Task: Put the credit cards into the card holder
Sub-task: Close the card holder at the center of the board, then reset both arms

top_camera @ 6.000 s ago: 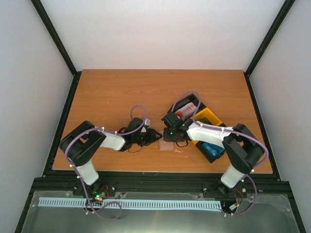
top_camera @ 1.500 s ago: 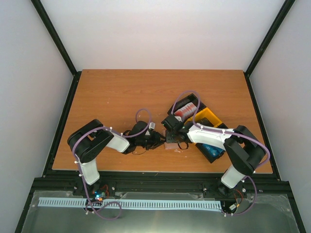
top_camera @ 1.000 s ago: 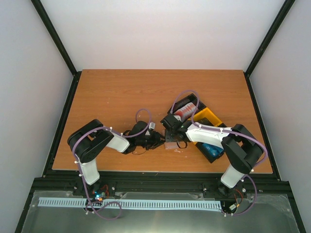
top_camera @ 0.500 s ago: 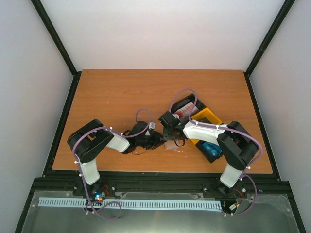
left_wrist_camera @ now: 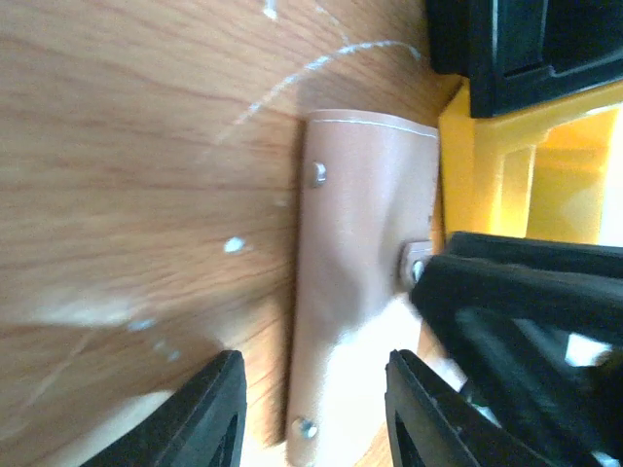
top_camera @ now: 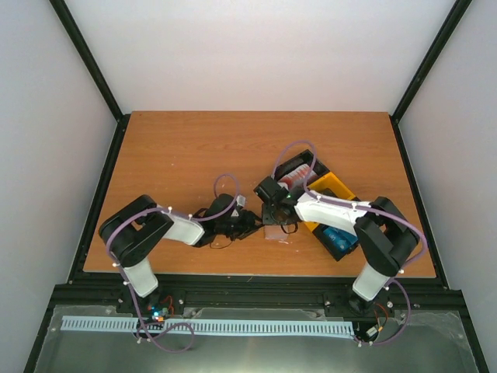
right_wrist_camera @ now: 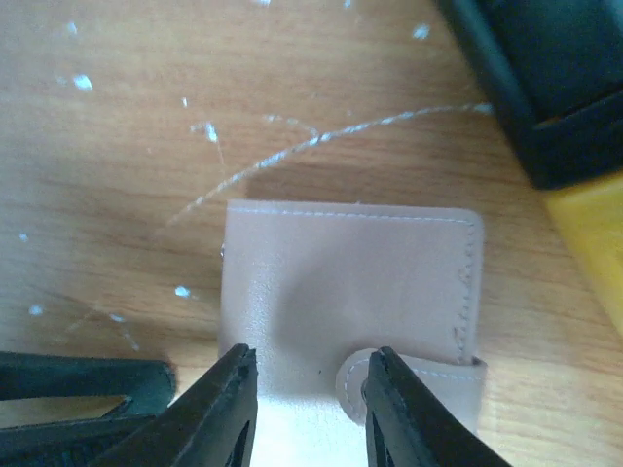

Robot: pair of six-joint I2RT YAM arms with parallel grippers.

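**A:** What's the place like?

**B:** There's a wood-grain tabletop (top_camera: 194, 148), orange-brown, boxed in by plain white walls (top_camera: 256, 54). A black frame (top_camera: 87, 62) runs up the corners. Close up, the grain is streaky and dotted with pale specks, and a thin curved white scratch (right_wrist_camera: 331, 136) crosses it.

**A:** And the card holder?

**B:** The card holder (top_camera: 273, 232) lies flat and folded shut on the tabletop near the front edge, just beside a corner of the tray (top_camera: 342, 185). It's a smooth tan rectangle with rounded corners and a stitched border. It has small metal studs (left_wrist_camera: 317, 173) and a rounded snap tab (right_wrist_camera: 355, 375) over one edge.

**A:** The tray?

**B:** It's hard plastic, black and yellow, split into compartments. Red cards (top_camera: 293, 180) sit in the far one and blue cards (top_camera: 339, 235) in the near one.

**A:** What about the arms?

**B:** Both meet at the holder. The left tool (left_wrist_camera: 316, 418) has its black fingers spread, and the holder's end shows in the gap. The right tool (right_wrist_camera: 304, 409) is spread too, with the snap tab showing in its gap. I cannot tell whether its fingers touch the leather. Neither tool is pinching anything.
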